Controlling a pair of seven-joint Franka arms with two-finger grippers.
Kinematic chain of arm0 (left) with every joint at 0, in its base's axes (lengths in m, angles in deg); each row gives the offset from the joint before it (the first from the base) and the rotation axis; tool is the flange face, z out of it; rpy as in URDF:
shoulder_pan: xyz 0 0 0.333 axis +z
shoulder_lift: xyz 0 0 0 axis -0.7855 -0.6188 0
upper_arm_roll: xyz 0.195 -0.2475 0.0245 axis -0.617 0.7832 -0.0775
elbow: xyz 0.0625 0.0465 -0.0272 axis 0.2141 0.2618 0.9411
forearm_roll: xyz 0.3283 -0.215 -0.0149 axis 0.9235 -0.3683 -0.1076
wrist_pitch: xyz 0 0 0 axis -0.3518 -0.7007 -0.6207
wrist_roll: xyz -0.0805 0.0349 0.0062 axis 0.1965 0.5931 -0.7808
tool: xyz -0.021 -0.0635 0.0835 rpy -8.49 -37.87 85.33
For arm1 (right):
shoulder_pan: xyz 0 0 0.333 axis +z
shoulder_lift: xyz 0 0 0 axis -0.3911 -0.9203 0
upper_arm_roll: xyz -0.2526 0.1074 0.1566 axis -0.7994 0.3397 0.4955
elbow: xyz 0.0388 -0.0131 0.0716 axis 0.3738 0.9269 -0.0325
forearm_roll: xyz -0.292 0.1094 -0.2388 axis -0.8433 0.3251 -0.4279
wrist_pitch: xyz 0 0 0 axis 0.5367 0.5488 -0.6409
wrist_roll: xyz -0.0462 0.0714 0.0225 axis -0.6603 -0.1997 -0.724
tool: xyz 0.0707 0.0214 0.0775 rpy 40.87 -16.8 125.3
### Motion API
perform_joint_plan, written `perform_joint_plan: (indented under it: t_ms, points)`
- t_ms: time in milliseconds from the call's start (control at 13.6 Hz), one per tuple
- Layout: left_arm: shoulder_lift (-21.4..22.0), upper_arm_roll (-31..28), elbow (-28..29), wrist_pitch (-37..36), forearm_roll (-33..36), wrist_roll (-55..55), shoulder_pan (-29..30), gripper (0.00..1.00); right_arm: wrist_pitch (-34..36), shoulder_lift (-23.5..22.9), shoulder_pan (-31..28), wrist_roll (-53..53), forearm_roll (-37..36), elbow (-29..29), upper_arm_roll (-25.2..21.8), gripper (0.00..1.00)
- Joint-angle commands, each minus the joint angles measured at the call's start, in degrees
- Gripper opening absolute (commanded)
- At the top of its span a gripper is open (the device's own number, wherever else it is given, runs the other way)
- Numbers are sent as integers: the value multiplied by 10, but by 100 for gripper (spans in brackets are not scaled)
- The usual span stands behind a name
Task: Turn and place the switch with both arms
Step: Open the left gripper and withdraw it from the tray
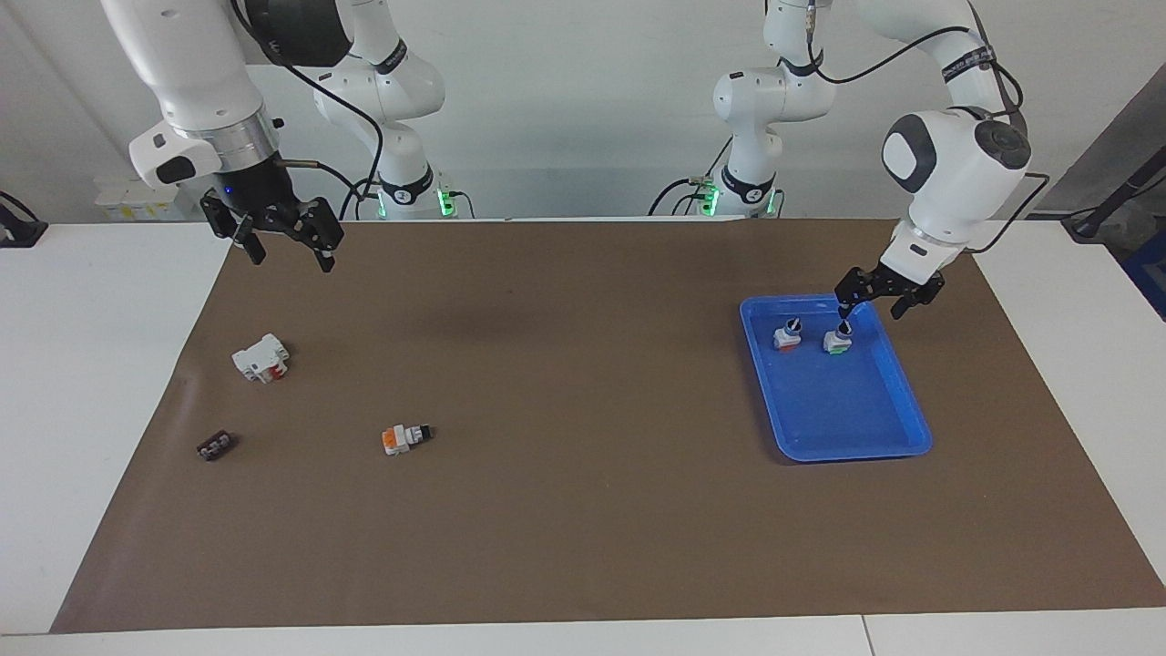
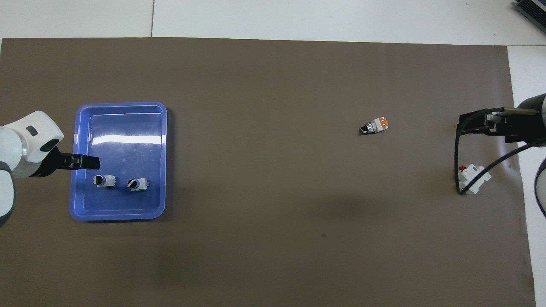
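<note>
While the brown mat [image 1: 583, 510] covers most of the counter [image 1: 91, 383], the action sits at the left arm's end, where a blue tray [image 1: 897, 428] holds the switch [image 1: 836, 343] upright, black knob on top, in the tray's corner nearest the robots. Just above that knob hangs the left gripper [image 1: 882, 296], jaws apart and clamped on nothing, so the switch lies straight below them, its long axis vertical; this arm is by far the nearer one. I judge the switch as set down, and the left arm's way up is free. Beside the switch in the tray stands a second switch with an orange base [image 1: 788, 337], close but not touching. At the right arm's end the right gripper [image 1: 278, 239] waits in the air with jaws apart, over the mat's edge, roughly above a white block with red [image 1: 260, 357] and well apart from another orange-based switch lying on its side [image 1: 404, 438], and a small dark part [image 1: 215, 445].
</note>
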Motion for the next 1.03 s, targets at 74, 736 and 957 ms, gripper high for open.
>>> perform_joint_plan:
  t_ms: [74,736,957]
  points:
    - [3,38,-104,-86,25,14,-4,99,17,-7,-19,21,-7,-17,20,100]
    - [-83,93,-385,-308,1,14,32,100,24,-3,-22,22,-10,-18,29,100]
    - [-61,91,-349,-305,3,17,29,100,29,-2,-30,22,-19,-18,43,100]
